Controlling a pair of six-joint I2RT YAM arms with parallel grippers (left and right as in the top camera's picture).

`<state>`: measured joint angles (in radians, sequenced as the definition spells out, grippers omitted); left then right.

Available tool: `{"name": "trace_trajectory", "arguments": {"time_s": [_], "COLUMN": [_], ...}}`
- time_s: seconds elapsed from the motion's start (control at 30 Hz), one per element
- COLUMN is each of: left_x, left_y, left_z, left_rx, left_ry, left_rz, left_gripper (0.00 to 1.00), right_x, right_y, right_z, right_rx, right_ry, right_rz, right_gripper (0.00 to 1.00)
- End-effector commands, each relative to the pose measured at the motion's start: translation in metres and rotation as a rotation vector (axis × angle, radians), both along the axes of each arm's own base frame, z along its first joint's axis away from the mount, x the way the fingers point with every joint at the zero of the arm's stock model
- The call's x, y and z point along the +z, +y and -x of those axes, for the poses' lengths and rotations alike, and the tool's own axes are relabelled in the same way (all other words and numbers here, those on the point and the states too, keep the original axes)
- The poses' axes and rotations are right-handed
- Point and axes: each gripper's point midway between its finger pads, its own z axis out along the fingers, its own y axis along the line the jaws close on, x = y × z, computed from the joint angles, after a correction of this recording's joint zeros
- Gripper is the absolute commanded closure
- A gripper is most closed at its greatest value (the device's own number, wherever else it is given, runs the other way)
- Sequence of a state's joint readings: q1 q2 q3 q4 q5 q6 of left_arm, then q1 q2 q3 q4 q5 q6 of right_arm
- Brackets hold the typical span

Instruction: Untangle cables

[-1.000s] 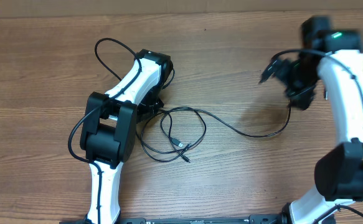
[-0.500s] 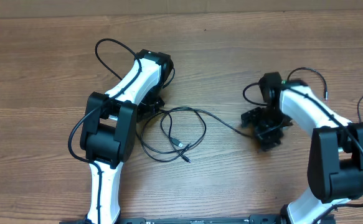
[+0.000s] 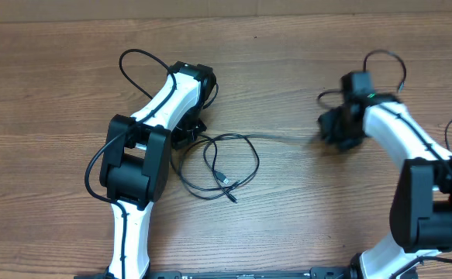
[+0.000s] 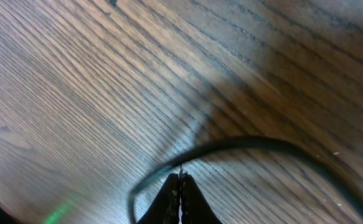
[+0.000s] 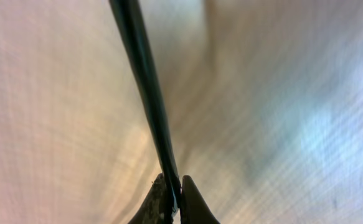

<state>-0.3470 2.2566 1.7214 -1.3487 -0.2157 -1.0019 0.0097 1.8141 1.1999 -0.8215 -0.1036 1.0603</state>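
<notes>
Between the closed fingertips of our right gripper (image 5: 174,186) we clamp one strand of the cables (image 3: 225,180), which runs straight ahead from it. Our left gripper (image 4: 180,183) is pinched shut with a strand crossing right at its tips; the loose loops lie just beside it on the table (image 3: 303,62).
</notes>
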Motion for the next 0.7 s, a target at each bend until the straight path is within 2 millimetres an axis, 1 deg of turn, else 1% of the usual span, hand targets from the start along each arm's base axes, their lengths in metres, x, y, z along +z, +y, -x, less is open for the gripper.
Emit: {"name": "trace_trajectory", "arguments": {"time_s": [0.0, 0.03, 0.07, 0.1, 0.17, 0.2, 0.23, 0.27, 0.3, 0.37, 0.4, 0.47, 0.53, 0.6, 0.67], "left_x": [-0.005, -0.005, -0.005, -0.005, -0.006, -0.006, -0.007, -0.007, -0.007, -0.007, -0.006, -0.002, 0.004, 0.009, 0.012], "left_y": [-0.002, -0.002, -0.002, -0.002, -0.003, -0.003, -0.004, -0.004, -0.004, -0.003, 0.000, 0.010, 0.022, 0.031, 0.038], "left_z": [0.003, 0.002, 0.002, 0.001, -0.001, -0.002, -0.003, -0.003, -0.004, -0.004, -0.004, -0.002, -0.001, -0.001, -0.001], "left_rx": [-0.011, -0.011, -0.012, -0.011, -0.011, -0.011, -0.012, -0.011, -0.012, -0.014, -0.019, -0.035, -0.055, -0.072, -0.085], "left_ry": [0.015, 0.014, 0.013, 0.010, 0.001, -0.003, -0.008, -0.011, -0.014, -0.014, -0.013, -0.007, 0.000, 0.001, 0.004], "left_rz": [-0.005, -0.006, -0.005, -0.004, -0.001, 0.001, 0.003, 0.003, 0.003, -0.003, -0.019, -0.072, -0.138, -0.191, -0.228], "left_gripper": [0.96, 0.96, 0.96, 0.95, 0.96, 0.95, 0.96, 0.96, 0.96, 0.95, 0.96, 0.95, 0.96, 0.96, 0.96], "right_x": [0.067, 0.080, 0.103, 0.116, 0.156, 0.163, 0.179, 0.188, 0.199, 0.210, 0.215, 0.219, 0.219, 0.217, 0.214], "right_y": [-0.063, -0.078, -0.102, -0.115, -0.152, -0.159, -0.175, -0.186, -0.205, -0.228, -0.244, -0.265, -0.288, -0.299, -0.304], "right_z": [-0.046, -0.054, -0.066, -0.072, -0.086, -0.088, -0.093, -0.095, -0.099, -0.100, -0.100, -0.096, -0.088, -0.081, -0.078], "right_rx": [0.030, 0.034, 0.058, 0.078, 0.129, 0.137, 0.151, 0.148, 0.121, 0.068, 0.031, -0.019, -0.078, -0.107, -0.100], "right_ry": [-0.213, -0.249, -0.310, -0.344, -0.442, -0.459, -0.498, -0.522, -0.558, -0.589, -0.600, -0.597, -0.563, -0.533, -0.518], "right_rz": [0.154, 0.174, 0.214, 0.241, 0.342, 0.362, 0.413, 0.446, 0.499, 0.562, 0.602, 0.657, 0.719, 0.744, 0.756], "right_gripper": [0.96, 0.96, 0.96, 0.96, 0.96, 0.96, 0.96, 0.96, 0.96, 0.96, 0.96, 0.96, 0.96, 0.96, 0.96]}}
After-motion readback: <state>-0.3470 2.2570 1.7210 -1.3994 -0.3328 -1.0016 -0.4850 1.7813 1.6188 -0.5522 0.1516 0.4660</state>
